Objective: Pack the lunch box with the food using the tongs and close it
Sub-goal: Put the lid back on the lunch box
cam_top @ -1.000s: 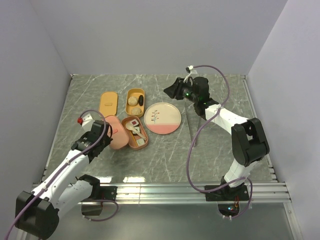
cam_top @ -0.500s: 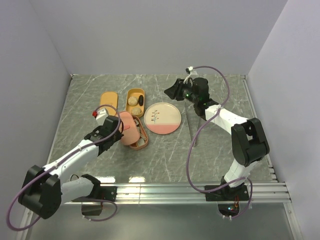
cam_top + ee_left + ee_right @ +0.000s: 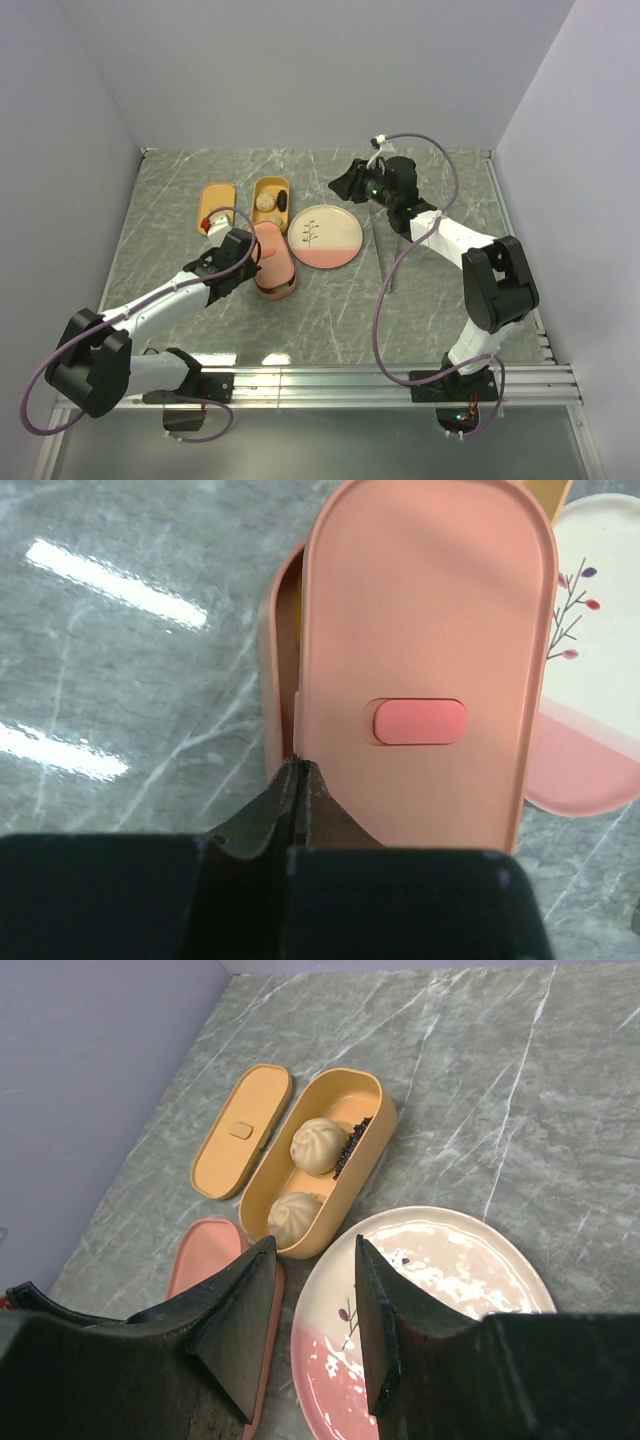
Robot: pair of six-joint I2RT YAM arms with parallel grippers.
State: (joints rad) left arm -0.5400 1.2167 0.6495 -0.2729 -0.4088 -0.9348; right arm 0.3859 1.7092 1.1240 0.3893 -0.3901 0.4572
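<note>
Change, pink lid (image 3: 430,630): a second ago the left gripper held it up to the left of the pink lunch box tier (image 3: 272,680); now it sits over that tier.
Change, left arm: it has swung in from the left, and the left gripper (image 3: 298,772) is still at the lid's near edge.
Change, right arm: it is much where it was a second ago, and so are the plate and the tongs.
Left jaws: clenched on the near rim of the pink lid.
Right jaws: the right gripper (image 3: 313,1245) hangs above the counter at the far edge of the plate (image 3: 440,1290), jaws apart with nothing between them.
Pink tier: the lid covers most of it but is offset, so in the left wrist view the tier's left wall shows beside the lid. The sushi rolls and spoon that showed inside a second ago are now hidden.
Lid detail: a darker pink oval tab (image 3: 420,722) sits in its middle.
Orange tier (image 3: 372,1095): open, just behind the pink one. It holds two beige buns (image 3: 318,1145) and a dark brown piece (image 3: 352,1145) against its right wall.
Orange lid (image 3: 243,1130): flat on the counter, a little to the left of the orange tier.
Plate: cream and pink, nothing on it, just right of both tiers.
Tongs (image 3: 384,262): on the counter to the right of the plate, in neither gripper.
</note>
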